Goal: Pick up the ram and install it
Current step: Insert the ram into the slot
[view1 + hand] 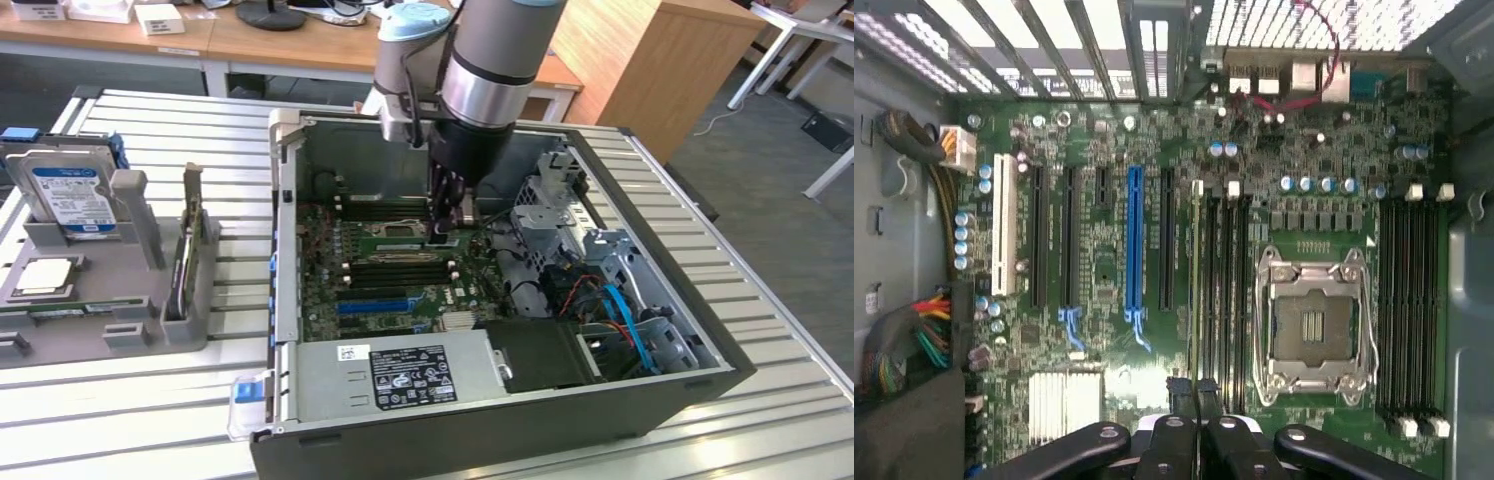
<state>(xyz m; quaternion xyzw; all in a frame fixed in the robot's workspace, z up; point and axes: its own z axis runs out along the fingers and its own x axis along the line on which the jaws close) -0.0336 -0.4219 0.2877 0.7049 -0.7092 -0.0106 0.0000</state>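
No readable text on the power-supply label [411, 375].

the white slatted table [120, 410] carries an open computer case [441, 445] at its centre, and a grey parts holder [134, 290] at nine o'clock from it.

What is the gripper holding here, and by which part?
The gripper is shut on the ram, pinching it across its flat faces at the upper edge.
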